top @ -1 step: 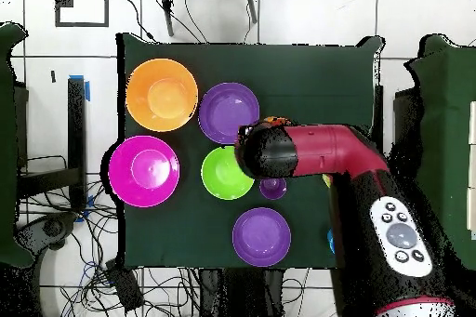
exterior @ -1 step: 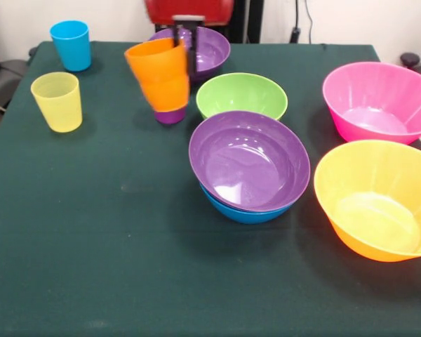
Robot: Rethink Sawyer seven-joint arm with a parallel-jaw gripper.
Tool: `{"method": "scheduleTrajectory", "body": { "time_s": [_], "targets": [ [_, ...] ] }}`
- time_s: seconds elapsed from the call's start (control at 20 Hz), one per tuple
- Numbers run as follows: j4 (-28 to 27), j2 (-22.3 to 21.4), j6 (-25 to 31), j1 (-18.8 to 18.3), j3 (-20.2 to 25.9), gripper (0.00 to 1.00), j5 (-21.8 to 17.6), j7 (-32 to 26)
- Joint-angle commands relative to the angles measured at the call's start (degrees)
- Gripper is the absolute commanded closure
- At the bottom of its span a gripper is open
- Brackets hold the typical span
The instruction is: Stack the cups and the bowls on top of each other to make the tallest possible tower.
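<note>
Gripper (exterior @ -1 step: pixel 186 53) pinches the rim of a tilted orange plastic tumbler (exterior @ -1 step: pixel 160 76), whose base hangs in the air in front of the small purple cup (exterior @ -1 step: pixel 170 115). Only the front view shows this grasp. Overhead, the arm (top @ -1 step: pixel 321 153) hides the orange one, with just the purple cup peeking out.

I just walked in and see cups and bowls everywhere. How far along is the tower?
Barely started. Done: one purple bowl sits nested in the blue bowl. In hand: the gripper holds the orange cup tilted in the air in front of the purple cup. Left: the green bowl, pink bowl, orange bowl, second purple bowl, blue cup and yellow cup all stand apart.
</note>
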Motion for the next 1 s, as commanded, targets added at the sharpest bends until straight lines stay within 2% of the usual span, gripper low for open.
{"method": "scheduleTrajectory", "body": {
  "time_s": [0.05, 0.45, 0.65, 1.0],
  "targets": [
    [2.0, 0.8, 2.1, 6.3, -5.3, 1.0, 1.0, 12.2],
    [0.0, 2.7, 0.3, 12.7, -10.2, 1.0, 1.5, 15.8],
    [-0.3, 5.0, -1.2, 12.1, -9.7, 1.0, 4.2, 15.5],
    [0.1, 6.2, -3.4, 12.9, -11.3, 1.0, 3.1, 15.4]
  ]
}}
